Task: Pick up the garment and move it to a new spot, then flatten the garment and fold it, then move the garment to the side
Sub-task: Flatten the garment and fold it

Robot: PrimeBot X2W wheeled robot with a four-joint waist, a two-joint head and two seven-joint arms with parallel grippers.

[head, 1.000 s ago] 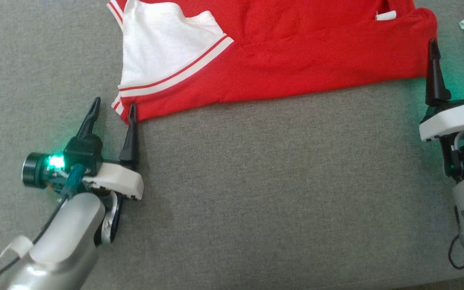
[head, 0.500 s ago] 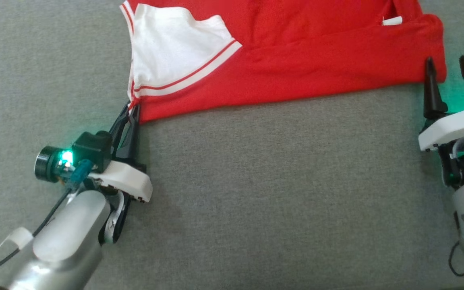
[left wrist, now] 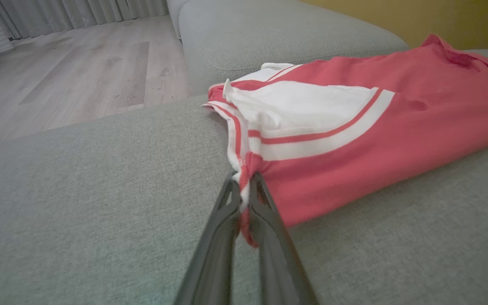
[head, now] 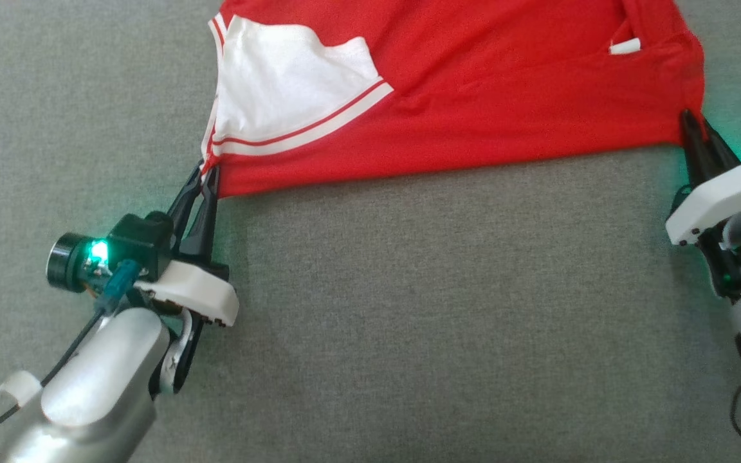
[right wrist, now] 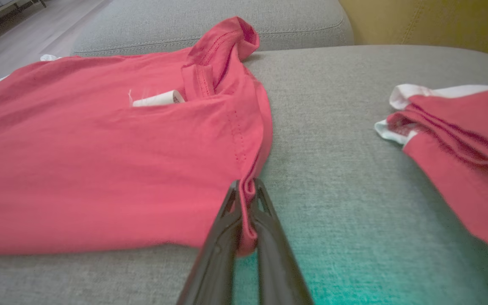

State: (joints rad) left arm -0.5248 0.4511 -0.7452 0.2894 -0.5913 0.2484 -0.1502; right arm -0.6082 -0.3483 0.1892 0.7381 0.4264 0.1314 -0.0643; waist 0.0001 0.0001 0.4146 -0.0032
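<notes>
Change vs 1 s ago: both tools were spread then, L gripper (head: 208, 175) straddling the near-left corner of the garment (head: 473, 109), R gripper (head: 694, 128) standing at the near-right corner. Half a sec ago L had pinched and R was still spread. Now both are clamped.
- L: fingers together on the striped sleeve-hem corner; cloth squeezed betw them in left wrist view.
- R: fingers together on the red hem corner; a fold of hem is nipped betw the tips in right wrist view.

Head cam drifted betw frames, so apparent garment shift isn't trustworthy.

Meaning (judgement): two-corner grasp looks complete. Near edge runs fairly straight betw the grips, corners drawn to points. This is the pick-up stage; lift + carry to a new spot comes next. Flatten, fold and set-aside not yet done.

Garment posn: on grey sofa cushion (head: 409, 321), far part of head view, spanning left to right. White sleeve panel (head: 280, 96) at left, white label (head: 624, 46) by the bottom hem at far right. Hem area folded over, far part rumpled.

Surroundings:
- second red/white garment (right wrist: 460, 144) on the cushion just right of R gripper, apart from ours. Could get snagged or dragged if the carry goes right.
- wood floor (left wrist: 79, 76) past the cushion edge, far left, so don't overshoot that way.
- yellow surface (right wrist: 439, 21) on the far side.
</notes>
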